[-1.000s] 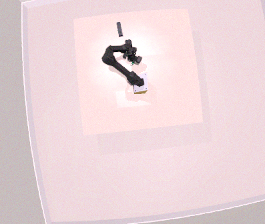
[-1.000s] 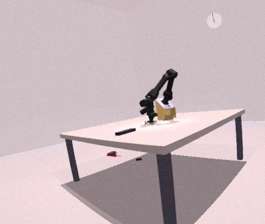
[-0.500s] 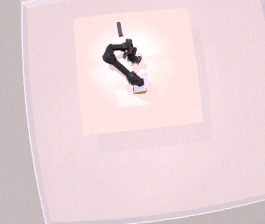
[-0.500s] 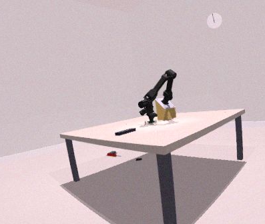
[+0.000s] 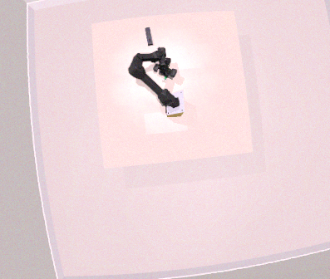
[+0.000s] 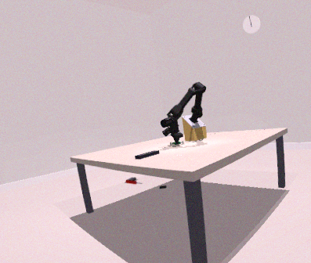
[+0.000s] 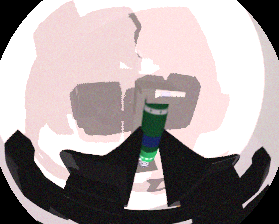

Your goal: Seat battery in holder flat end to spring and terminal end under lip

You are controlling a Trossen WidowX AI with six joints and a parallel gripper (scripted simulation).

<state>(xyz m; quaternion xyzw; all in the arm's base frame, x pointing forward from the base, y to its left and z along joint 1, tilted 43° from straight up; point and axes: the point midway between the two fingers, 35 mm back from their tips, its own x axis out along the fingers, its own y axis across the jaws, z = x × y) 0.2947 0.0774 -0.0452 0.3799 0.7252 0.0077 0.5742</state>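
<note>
My gripper (image 7: 151, 141) (image 5: 166, 75) (image 6: 175, 140) is shut on a green battery (image 7: 152, 124) (image 5: 166, 77) (image 6: 178, 143) with a blue band. The battery points away from the wrist camera, its pale end forward, close above the table (image 5: 211, 124) (image 6: 222, 149). Pale shapes and grey shadows lie on the table just under and ahead of the battery in the wrist view; I cannot make out the holder's spring or lip there. A dark oblong piece (image 5: 148, 36) (image 6: 147, 154) lies flat on the table, well away from the gripper.
The arm stands on a tan block (image 5: 175, 112) (image 6: 194, 133) near the table's middle. A small red thing (image 6: 131, 180) and a small dark thing (image 6: 162, 186) lie on the floor under the table.
</note>
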